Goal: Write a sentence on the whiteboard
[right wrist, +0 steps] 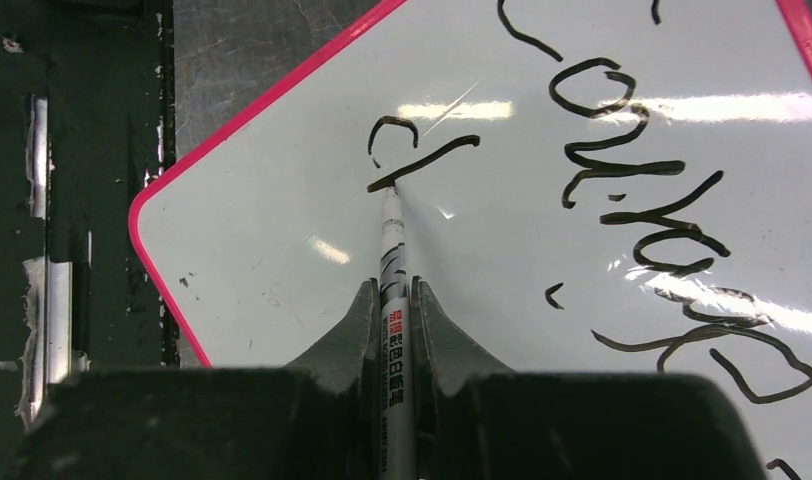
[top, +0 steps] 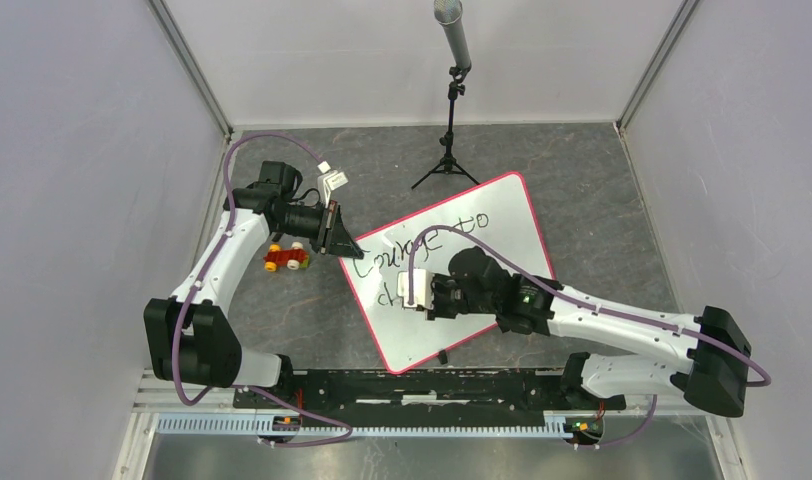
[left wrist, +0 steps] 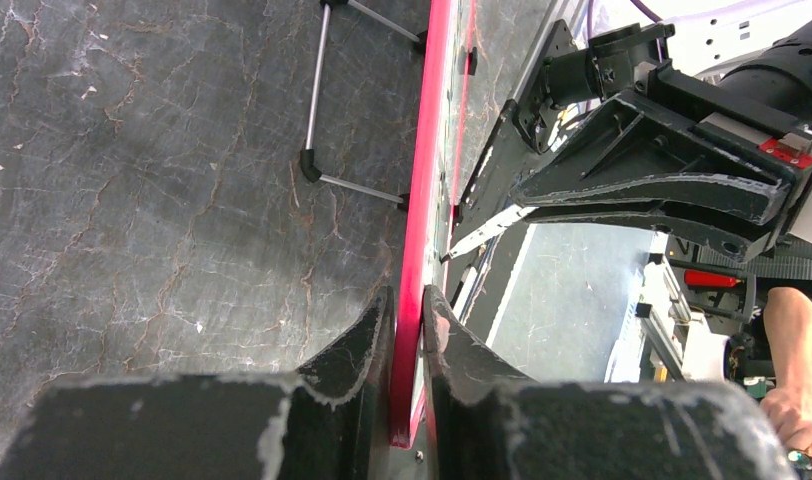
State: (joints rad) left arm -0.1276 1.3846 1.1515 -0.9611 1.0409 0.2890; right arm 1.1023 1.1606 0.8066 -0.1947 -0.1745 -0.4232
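The whiteboard [top: 482, 235], white with a pink-red rim, lies tilted on a thin rod frame above the dark table. My left gripper [top: 344, 243] is shut on its left rim [left wrist: 414, 300], seen edge-on between the fingers. My right gripper [right wrist: 393, 290] is shut on a white marker [right wrist: 394, 330]; its tip touches the board at the second line of the sentence [right wrist: 622, 150]. The top line reads "courage to" [top: 422, 240]. Below it only the first strokes "ch" [right wrist: 407, 155] are written. In the top view the right gripper [top: 419, 295] hovers over the board's lower left part.
A small red and yellow toy car [top: 286, 258] sits left of the board near the left arm. A black tripod [top: 447, 160] with a grey tube stands behind the board. A small black joint of the frame shows at the board's near edge.
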